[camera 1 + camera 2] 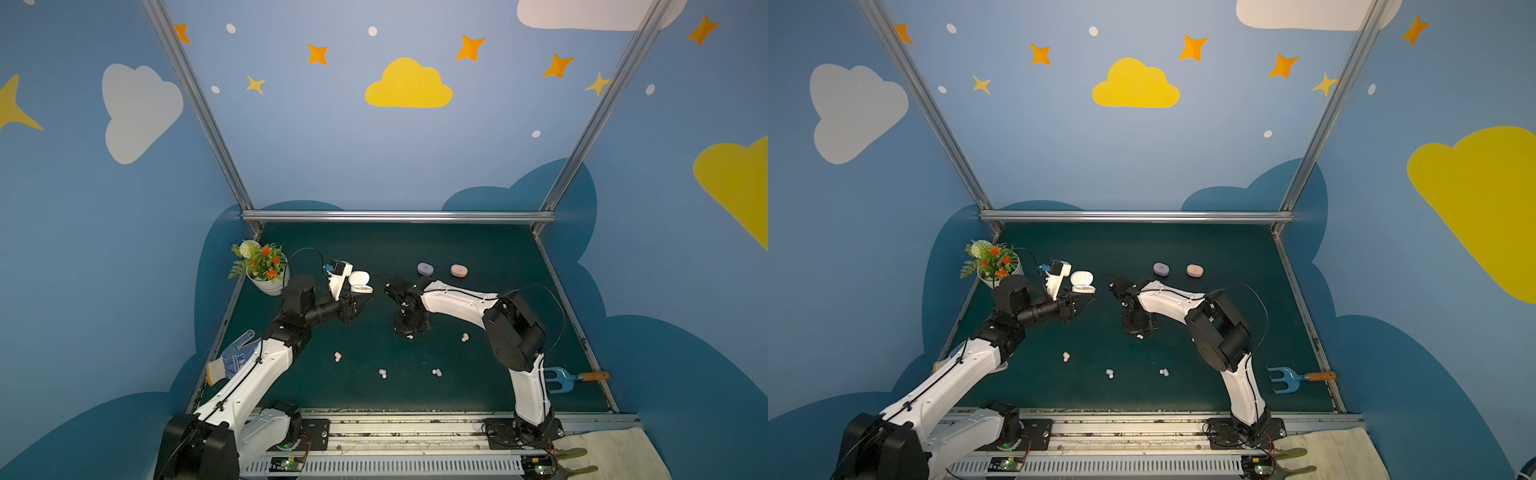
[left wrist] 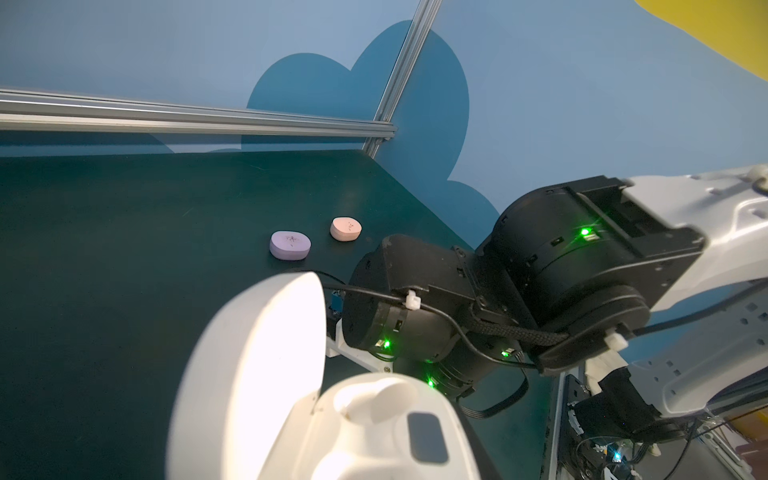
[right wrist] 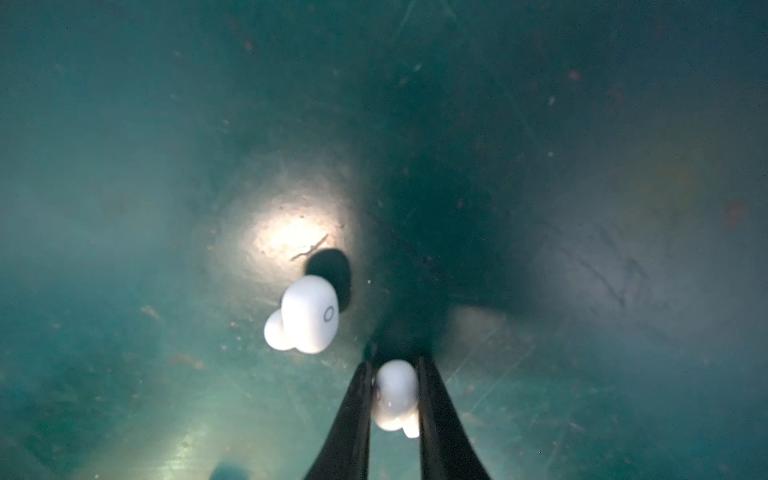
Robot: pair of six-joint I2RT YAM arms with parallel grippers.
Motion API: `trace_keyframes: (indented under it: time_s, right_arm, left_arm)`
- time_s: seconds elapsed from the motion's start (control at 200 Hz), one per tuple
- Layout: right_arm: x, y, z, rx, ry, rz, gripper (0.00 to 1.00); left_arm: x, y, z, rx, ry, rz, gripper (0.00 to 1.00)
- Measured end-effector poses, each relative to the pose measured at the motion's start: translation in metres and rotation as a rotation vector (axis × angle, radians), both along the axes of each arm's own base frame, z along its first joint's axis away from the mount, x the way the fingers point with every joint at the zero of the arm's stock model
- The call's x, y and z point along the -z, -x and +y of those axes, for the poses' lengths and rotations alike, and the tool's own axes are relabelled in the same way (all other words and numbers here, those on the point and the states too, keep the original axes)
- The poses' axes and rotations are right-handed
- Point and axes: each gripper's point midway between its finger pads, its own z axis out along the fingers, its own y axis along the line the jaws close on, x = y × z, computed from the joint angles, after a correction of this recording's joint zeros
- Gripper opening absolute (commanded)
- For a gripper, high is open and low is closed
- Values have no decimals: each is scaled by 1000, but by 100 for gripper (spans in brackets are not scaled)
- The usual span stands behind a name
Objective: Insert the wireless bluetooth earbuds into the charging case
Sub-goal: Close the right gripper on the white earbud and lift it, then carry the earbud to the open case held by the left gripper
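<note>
**Containers**
- The white case (image 1: 360,283) is clamped in the closed left gripper (image 1: 358,296), clear of the mat (image 1: 457,395). Its lid (image 2: 257,374) is hinged open and stands up from the base (image 2: 374,432). Both are smooth, glossy, rounded plastic. The base has a moulded recess and a dark oblong patch. Whether a bud sits in the recess cannot be told.
- The lavender case (image 1: 425,269) and the pink case (image 1: 459,270) are matte, pebble-shaped and closed. They lie flat and near each other at the far side of the mat, so their contents are hidden.

**Buds**
- The right gripper (image 3: 395,359) points down at the mat. Its two black fingers (image 3: 357,415) are closed on the held bud (image 3: 395,395), one on each side. The held bud is white and glossy, its long axis runs along the fingers, and its nub end faces the wrist.
- The loose bud (image 3: 307,320) is white and lies on its side just beside the fingertips. Its flat face carries a ring mark, and its nub is turned away from the fingers.
- Four more buds lie apart on the near half of the mat: a peach bud (image 1: 338,355), a pale bud (image 1: 382,373), a second pale bud (image 1: 436,372) and a second peach bud (image 1: 465,337).

**Surface**
- The mat is dark green, scuffed and speckled.
</note>
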Motion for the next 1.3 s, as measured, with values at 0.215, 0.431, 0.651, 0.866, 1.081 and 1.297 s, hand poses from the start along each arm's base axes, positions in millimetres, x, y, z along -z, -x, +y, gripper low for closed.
trace_keyframes:
  time_s: [0.215, 0.431, 0.651, 0.866, 1.081, 1.297]
  right_arm:
    - [-5, 8, -19, 10, -28, 24, 16]
    - [-40, 4, -44, 52, -114, -7, 14]
    - [-97, -4, -65, 81, -244, -98, 14]
    - [-152, -1, -85, 79, -350, -173, 14]
    - [-214, 5, -102, 72, -479, -288, 14]
    - [-261, 21, -106, 11, -607, -361, 14]
  left_arm:
    - [0, 7, -8, 40, 0, -4, 25]
    - [7, 17, -27, 111, -5, 6, 25]
    - [17, 25, -61, 215, -16, 2, 24]
    - [8, 20, -99, 300, -1, -74, 24]
    - [11, 11, -128, 358, 59, -119, 24]
    - [5, 14, -163, 479, 128, -164, 24]
